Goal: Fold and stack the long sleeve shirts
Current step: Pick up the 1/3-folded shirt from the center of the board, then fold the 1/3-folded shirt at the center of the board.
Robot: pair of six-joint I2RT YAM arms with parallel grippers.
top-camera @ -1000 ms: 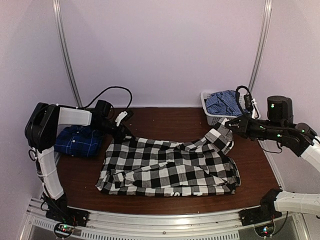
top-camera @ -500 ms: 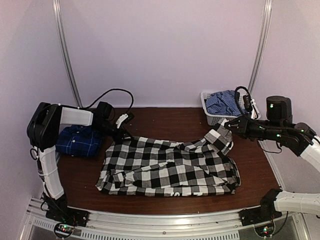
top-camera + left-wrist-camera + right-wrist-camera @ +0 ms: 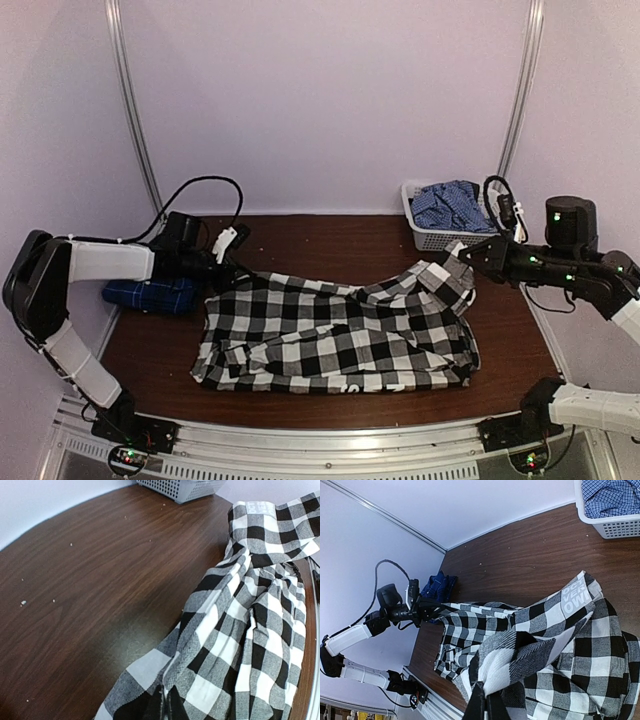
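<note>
From above: dark brown wooden table (image 3: pixel 330 235), boxed in by plain pale lilac walls, with a slim metal pole (image 3: pixel 130 110) slanting up at each back corner and a ribbed aluminium rail (image 3: pixel 320 440) along the near edge. Spread across the middle, rumpled, the black-and-white checked shirt (image 3: pixel 340 335). At the far left edge, folded, the dark blue plaid shirt (image 3: pixel 150 297), partly covered by the left arm (image 3: pixel 100 262). In the back right corner, a white basket (image 3: pixel 422 235) holding blue checked cloth (image 3: pixel 445 203). Left gripper (image 3: pixel 238 272) clamped shut on the checked shirt's far left corner, low over the wood. Right gripper (image 3: pixel 463 254) pinched shut on the far right corner, with that cloth lifted off the table. Black cable (image 3: pixel 205 183) looping against the back wall. From the left wrist: bare wood grain dotted with a few pale crumbs (image 3: pixel 23 602), checked cloth rising from the bottom edge and stretching away to the right, basket corner at the top, fingers mostly buried in cloth. From the right wrist: closed fingertips at the bottom edge biting a bunched fold of the checked shirt, white lettering (image 3: pixel 575 599) on a light grey panel just beyond, a long reach of table, basket at top right, blue shirt and left arm far off by the wall.
</note>
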